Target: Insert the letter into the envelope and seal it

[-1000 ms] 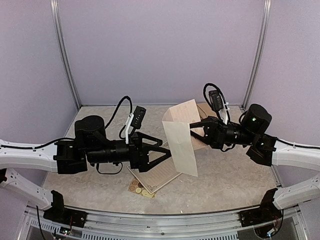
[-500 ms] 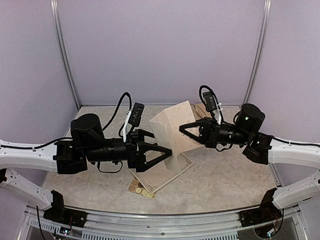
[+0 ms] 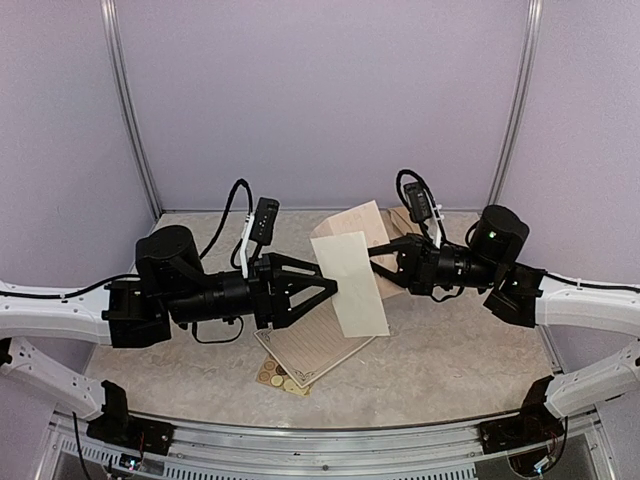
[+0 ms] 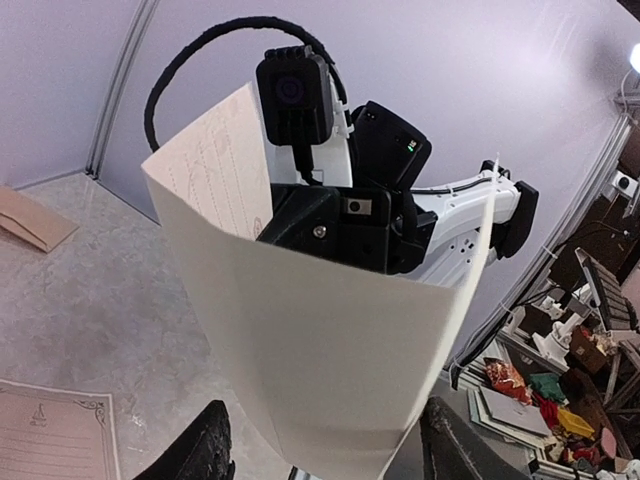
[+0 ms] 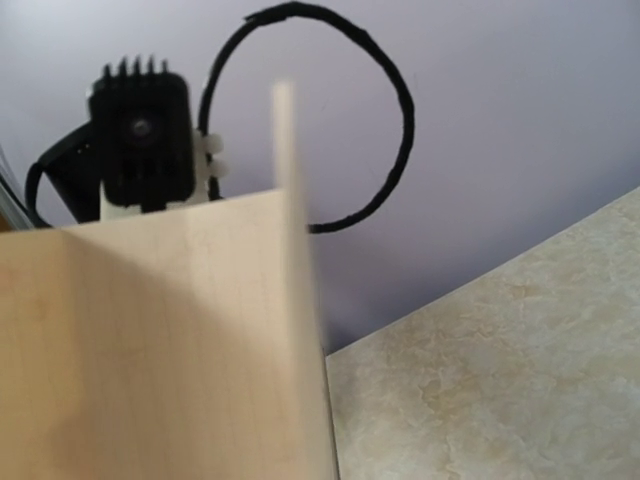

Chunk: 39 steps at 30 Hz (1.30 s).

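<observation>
Above the desk, the letter hangs folded (white back outward), pinched by the right pincer; the left pincer stands spread around its fold. The envelope lies flat on the desk, well apart.
</observation>
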Each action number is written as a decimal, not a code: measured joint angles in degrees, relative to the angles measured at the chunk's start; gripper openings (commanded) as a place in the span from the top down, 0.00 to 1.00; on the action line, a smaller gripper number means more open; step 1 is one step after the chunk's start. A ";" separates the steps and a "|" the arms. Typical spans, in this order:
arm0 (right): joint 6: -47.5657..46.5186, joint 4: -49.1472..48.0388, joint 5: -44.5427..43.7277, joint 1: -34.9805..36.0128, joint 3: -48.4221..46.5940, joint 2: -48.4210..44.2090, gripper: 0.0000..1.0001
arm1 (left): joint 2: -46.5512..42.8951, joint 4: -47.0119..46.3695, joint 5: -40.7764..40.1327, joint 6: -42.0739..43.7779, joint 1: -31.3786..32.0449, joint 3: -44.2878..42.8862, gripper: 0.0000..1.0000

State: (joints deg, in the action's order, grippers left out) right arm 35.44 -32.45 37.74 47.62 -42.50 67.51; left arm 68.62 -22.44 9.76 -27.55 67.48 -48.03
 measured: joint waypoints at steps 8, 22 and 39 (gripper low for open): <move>-0.11 0.68 -0.02 0.00 0.00 -0.07 1.00 | -0.37 0.31 -3.08 -1.36 -0.42 0.15 0.71; -0.85 2.71 -2.21 0.00 0.83 -3.04 0.99 | -0.31 1.07 -4.79 -4.35 -1.55 0.76 1.00; 1.05 9.11 -16.44 -5.09 5.03 -14.49 0.16 | -1.31 1.40 -2.64 -3.28 -3.82 3.19 1.00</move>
State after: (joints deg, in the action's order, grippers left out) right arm 36.49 -23.33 21.30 42.52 -37.47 53.01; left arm 67.31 -21.04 7.11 -30.83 63.66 -44.84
